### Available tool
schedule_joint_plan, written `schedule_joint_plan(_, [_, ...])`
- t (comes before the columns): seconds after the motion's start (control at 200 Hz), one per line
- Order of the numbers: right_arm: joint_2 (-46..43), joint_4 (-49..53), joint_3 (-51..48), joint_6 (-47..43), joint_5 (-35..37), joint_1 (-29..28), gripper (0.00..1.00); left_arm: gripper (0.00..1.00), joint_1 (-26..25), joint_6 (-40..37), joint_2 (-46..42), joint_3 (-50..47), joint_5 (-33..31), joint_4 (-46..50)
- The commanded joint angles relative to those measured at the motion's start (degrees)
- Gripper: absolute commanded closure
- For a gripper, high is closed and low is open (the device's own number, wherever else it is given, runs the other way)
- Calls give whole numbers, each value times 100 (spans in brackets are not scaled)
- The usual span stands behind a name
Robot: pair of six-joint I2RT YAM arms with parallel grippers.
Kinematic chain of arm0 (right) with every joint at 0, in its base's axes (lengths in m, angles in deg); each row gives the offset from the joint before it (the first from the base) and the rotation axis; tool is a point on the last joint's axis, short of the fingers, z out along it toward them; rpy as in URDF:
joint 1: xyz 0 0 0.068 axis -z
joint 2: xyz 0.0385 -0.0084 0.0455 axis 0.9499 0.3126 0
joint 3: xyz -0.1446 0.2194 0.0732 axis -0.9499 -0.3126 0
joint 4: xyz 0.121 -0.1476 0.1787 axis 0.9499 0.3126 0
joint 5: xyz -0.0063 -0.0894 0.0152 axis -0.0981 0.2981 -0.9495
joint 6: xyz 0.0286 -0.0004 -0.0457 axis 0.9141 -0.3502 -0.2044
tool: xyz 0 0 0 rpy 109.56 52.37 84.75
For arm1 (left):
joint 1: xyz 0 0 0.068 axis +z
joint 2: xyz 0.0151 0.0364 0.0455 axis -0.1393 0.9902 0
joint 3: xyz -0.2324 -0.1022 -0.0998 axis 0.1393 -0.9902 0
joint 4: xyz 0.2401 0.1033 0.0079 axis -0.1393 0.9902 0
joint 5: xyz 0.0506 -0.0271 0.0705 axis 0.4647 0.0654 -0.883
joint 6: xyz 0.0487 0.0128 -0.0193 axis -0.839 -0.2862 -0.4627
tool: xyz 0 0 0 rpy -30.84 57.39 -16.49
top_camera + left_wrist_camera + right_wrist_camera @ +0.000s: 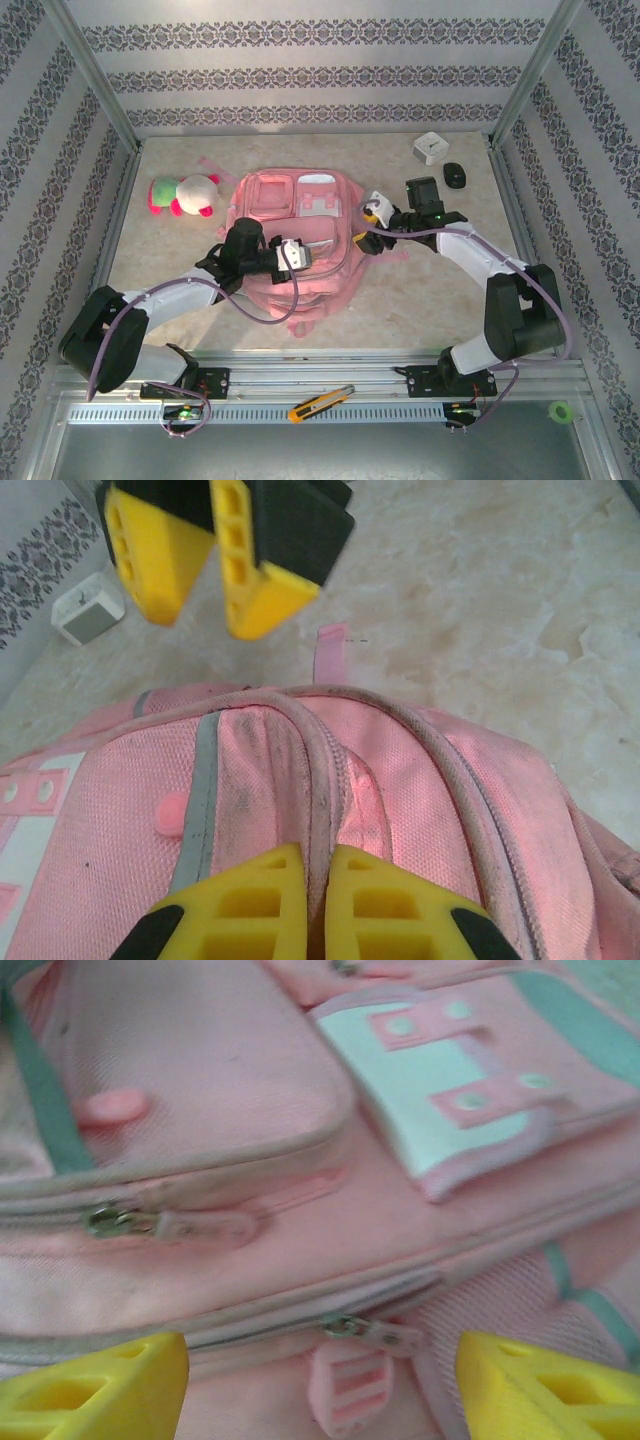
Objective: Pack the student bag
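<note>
The student bag (300, 240), a large pink backpack with zipped front pockets, lies flat in the middle of the table. My left gripper (298, 255) rests on its middle. In the left wrist view its yellow fingers (250, 905) are shut on a raised fabric seam beside a zip of the student bag (420, 780). My right gripper (370, 213) is at the bag's right edge. Seen from the right wrist, this gripper (320, 1385) stands open, its fingertips on either side of a metal zip pull (385, 1332) with a pink tab. The right gripper (215, 580) also hangs over the bag's right edge.
A pink, green and white plush toy (185, 195) lies left of the bag. A white clock (431, 148) and a small black object (455, 175) sit at the back right. A yellow utility knife (320, 403) lies on the front rail, and a green ring (561, 411) at the right.
</note>
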Motion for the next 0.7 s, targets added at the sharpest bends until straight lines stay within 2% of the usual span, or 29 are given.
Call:
schedule_joint_plan(0.0, [299, 630, 409, -1233, -224, -294, 31, 100, 23, -44, -81, -33, 653, -981])
schedule_joint_plan(0.325, [1060, 1217, 1109, -1699, -681, -624, 36, 100, 48, -180, -263, 11, 662, -750])
schedule_joint_plan(0.5, [1047, 2024, 1297, -1963, -1148, -617, 51, 100, 44, -193, -222, 29, 525, -777])
schedule_joint_plan(0.695, [915, 2216, 1298, -1722, -1385, -522, 65, 100, 47, -128, -146, 55, 533, -875])
